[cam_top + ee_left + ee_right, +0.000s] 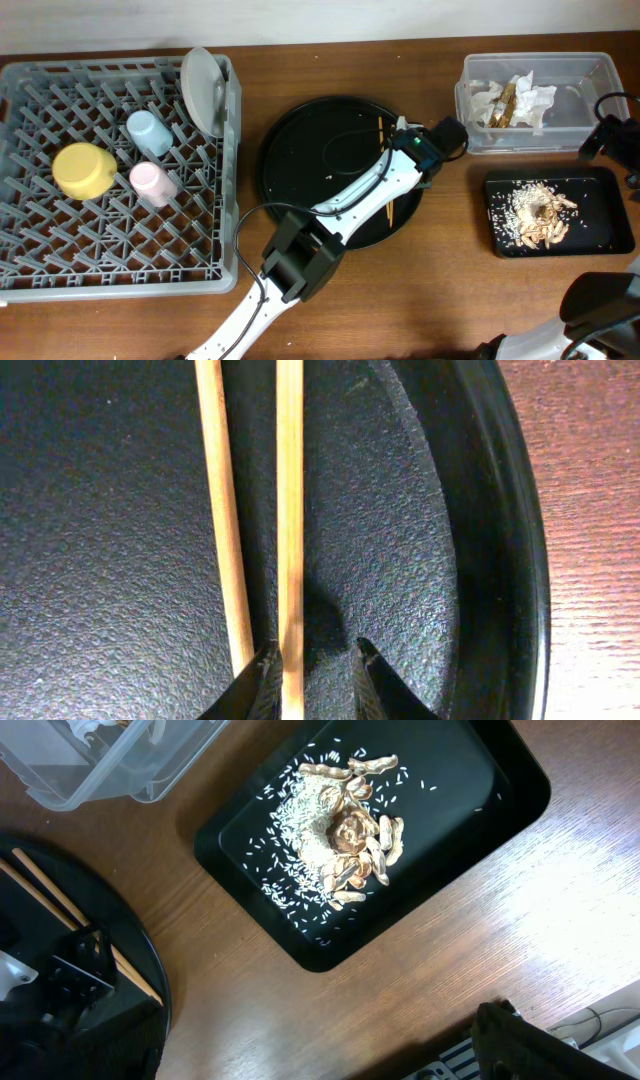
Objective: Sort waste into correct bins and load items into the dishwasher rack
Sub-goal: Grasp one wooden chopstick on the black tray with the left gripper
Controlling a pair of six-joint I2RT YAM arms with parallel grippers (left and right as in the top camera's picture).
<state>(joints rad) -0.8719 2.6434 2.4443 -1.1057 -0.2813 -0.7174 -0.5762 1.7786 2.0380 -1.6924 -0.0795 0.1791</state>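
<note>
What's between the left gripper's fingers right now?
One chopstick, lying on the round black tray; the other chopstick sits just outside. Left wrist view shows it.

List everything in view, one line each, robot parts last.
Rack: 1, grey, table's left.
Bowl: 1, yellow, in rack.
Blue cup: 1, light blue, in rack.
Pink cup: 1, pink, in rack.
Plate: 1, pale grey, on edge at rack's back right corner.
Round tray: 1, black, centre.
Chopsticks: 2, brown, on round tray.
Tub: 1, clear, back right.
Wrappers: several, white and gold-brown, in tub.
Rectangular tray: 1, black, in front of tub.
Rice and fried pieces: a pile, white and brown, in rectangular tray.
Table: 1, brown wood.
Left arm: 1, white and black, over round tray, jaws open astride one chopstick.
Right arm: 1, black, right edge, jaws unclear.
</note>
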